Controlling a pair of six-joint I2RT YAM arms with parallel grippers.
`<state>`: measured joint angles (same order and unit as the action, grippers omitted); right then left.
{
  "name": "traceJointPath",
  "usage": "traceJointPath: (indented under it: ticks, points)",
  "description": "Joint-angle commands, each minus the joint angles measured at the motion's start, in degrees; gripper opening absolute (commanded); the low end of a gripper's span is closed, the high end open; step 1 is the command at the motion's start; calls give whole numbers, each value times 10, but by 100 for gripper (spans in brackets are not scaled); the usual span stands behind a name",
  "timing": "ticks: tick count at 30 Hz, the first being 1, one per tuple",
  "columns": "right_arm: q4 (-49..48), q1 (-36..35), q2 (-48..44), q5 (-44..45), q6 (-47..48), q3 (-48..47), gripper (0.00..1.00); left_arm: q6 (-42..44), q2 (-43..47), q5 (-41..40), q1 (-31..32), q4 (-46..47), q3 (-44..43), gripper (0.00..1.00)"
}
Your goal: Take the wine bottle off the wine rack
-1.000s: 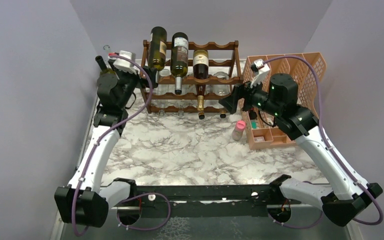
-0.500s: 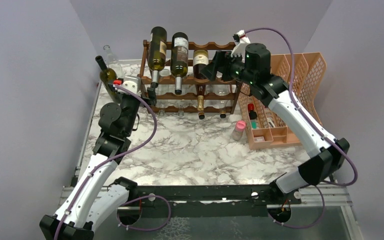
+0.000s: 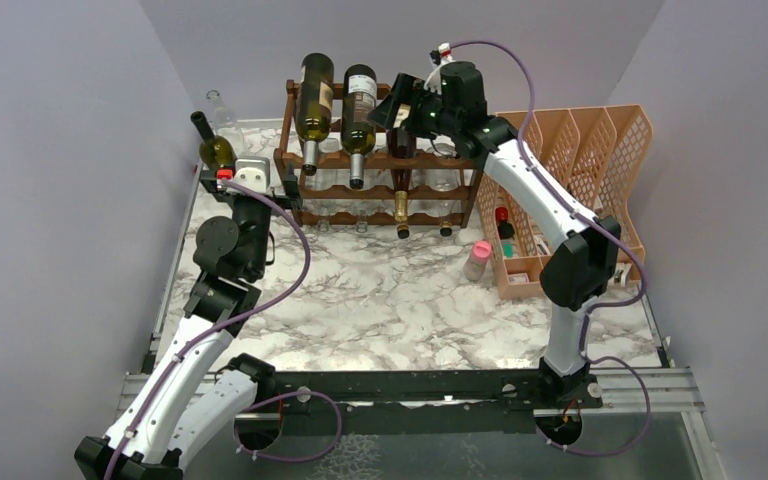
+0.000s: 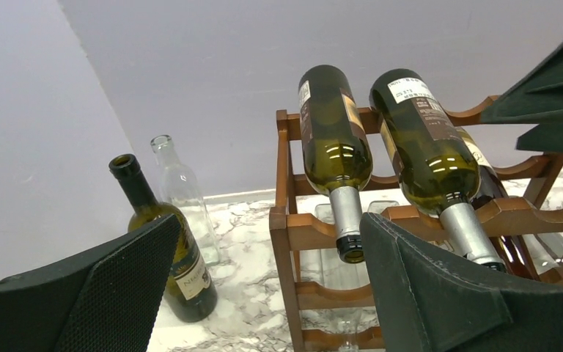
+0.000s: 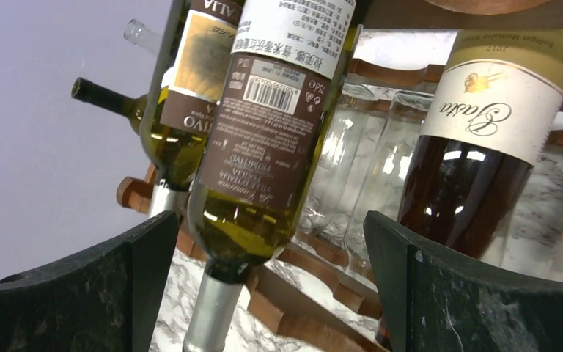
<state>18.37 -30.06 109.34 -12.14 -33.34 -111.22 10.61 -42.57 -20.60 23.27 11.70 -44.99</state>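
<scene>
The dark wooden wine rack (image 3: pixel 440 160) stands at the back of the marble table. Two green bottles (image 3: pixel 315 95) (image 3: pixel 359 100) lie on its top tier, necks toward me. An amber bottle (image 5: pixel 484 147) lies to their right. My right gripper (image 3: pixel 392 105) is open, above the top tier. In the right wrist view (image 5: pixel 271 286) its fingers stand either side of the second green bottle (image 5: pixel 264 147), not touching. My left gripper (image 3: pixel 250 188) is open and empty, short of the rack's left post (image 4: pixel 289 227); in the left wrist view (image 4: pixel 264 293) it faces the bottles (image 4: pixel 333 139).
A green bottle (image 3: pixel 210 150) and a clear bottle (image 3: pixel 222 110) stand left of the rack. A gold-capped bottle (image 3: pixel 401 205) lies lower in the rack. An orange mesh organizer (image 3: pixel 610 140), a tray (image 3: pixel 535 275) and a pink-capped vial (image 3: pixel 477 260) sit to the right.
My right arm swung up and left, from beside the organizer to over the rack's top tier. My left gripper drew back from the rack's left side and turned slightly left.
</scene>
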Motion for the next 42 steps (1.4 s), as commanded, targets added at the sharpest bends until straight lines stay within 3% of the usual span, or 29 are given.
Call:
traceJointPath:
  ticks: [1,9,26,30,38,42]
  points:
    - [17,-6,47,-5,-39,-57,100,14,7,-19,5,26,14,99]
    - [19,-15,124,-21,-84,-134,100,15,5,-16,6,26,15,99]
    - [-57,-16,207,-54,-219,-152,100,16,0,-9,11,26,17,99]
    - [-72,-16,210,-55,-234,-147,94,16,-1,-8,11,27,17,99]
    - [-160,-15,164,-62,-257,-91,69,14,-5,-3,14,31,20,99]
    - [-217,-11,126,-65,-284,-49,61,-14,-10,11,15,36,15,99]
